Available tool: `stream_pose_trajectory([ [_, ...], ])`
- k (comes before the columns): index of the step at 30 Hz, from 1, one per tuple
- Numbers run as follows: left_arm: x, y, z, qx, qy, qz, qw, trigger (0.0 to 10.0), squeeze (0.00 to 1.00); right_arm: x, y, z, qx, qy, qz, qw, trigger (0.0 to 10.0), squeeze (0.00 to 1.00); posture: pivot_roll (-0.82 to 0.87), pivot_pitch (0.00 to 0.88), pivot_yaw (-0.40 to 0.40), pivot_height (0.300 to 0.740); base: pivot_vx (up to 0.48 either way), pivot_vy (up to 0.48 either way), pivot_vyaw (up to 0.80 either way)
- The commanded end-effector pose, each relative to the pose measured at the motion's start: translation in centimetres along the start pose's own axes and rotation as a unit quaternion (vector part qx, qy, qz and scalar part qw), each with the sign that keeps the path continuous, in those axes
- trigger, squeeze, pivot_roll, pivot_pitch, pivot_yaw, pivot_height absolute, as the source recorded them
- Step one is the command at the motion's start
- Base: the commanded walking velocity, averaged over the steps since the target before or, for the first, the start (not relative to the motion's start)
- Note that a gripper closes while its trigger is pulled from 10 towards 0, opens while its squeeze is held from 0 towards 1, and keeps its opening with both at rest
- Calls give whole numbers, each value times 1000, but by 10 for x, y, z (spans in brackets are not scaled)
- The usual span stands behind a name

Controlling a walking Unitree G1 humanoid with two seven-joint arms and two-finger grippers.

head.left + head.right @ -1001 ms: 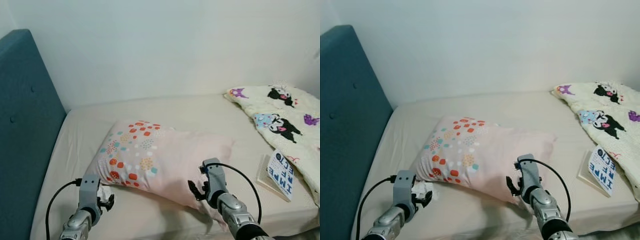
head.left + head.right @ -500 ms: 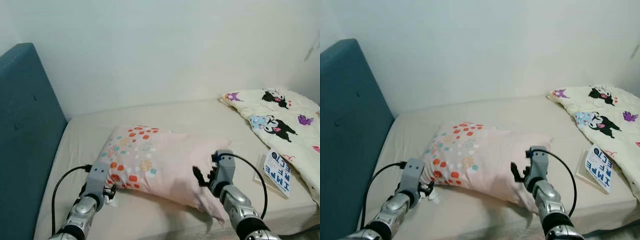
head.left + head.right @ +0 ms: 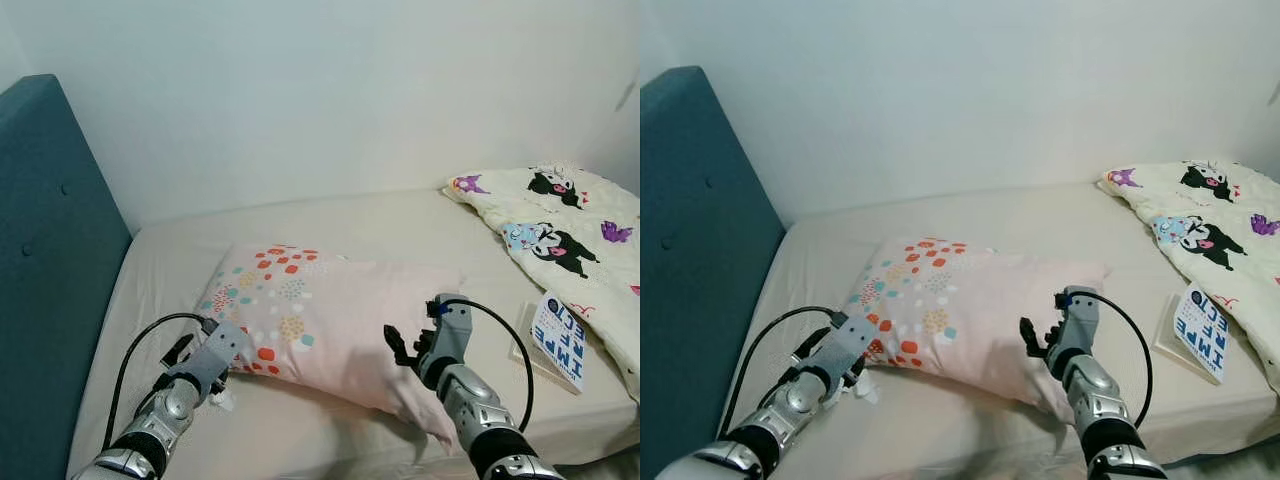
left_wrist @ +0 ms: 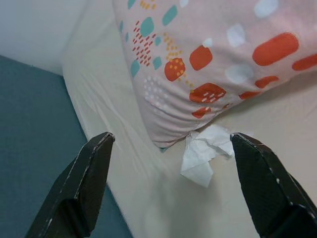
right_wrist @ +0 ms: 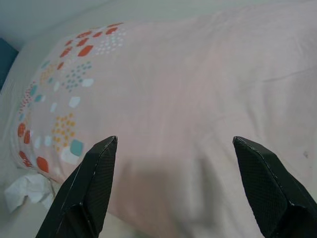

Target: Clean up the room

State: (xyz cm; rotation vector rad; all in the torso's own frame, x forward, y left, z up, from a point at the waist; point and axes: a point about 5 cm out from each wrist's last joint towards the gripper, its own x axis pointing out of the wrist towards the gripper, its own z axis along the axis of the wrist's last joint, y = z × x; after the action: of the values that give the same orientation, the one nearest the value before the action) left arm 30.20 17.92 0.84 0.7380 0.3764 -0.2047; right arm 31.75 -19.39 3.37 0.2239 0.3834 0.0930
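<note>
On the bed (image 3: 400, 225), both grippers' fingers (image 4: 89, 183) (image 5: 86, 191) gape wide at the pillow (image 3: 320, 320), a tissue (image 4: 203, 151) beneath.

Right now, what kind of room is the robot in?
Most likely a bedroom. There is a bed with a teal padded headboard, a pink spotted pillow lying on it, and a cartoon-print blanket bunched at the far end.
</note>
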Motion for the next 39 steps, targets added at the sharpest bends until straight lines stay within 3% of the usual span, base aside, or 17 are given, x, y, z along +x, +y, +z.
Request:
stream_pose_trajectory([
  [1,-2,1,-8,20,18,-2,1000,10000,0,-1,1,-2,10,3,3,1000,10000,0,-129,66,-8,690,0,0,0],
  [10,-3,-8,-8,14,19,-9,1000,10000,0,-1,3,0,15,1,10,1000,10000,0,-130,75,-11,670,0,0,0],
  [20,-3,-23,1,-44,11,-22,999,10000,0,-3,8,-3,20,-2,22,1000,10000,0,-139,103,-5,635,0,0,0],
  [26,1,-22,12,-60,-4,-18,998,10000,0,-5,10,-4,25,-4,25,999,10000,0,-140,113,0,615,0,0,0],
  [39,5,-17,22,-45,-20,-11,999,10000,0,-9,17,-5,32,-11,26,999,10000,0,-154,150,20,606,0,0,0],
])
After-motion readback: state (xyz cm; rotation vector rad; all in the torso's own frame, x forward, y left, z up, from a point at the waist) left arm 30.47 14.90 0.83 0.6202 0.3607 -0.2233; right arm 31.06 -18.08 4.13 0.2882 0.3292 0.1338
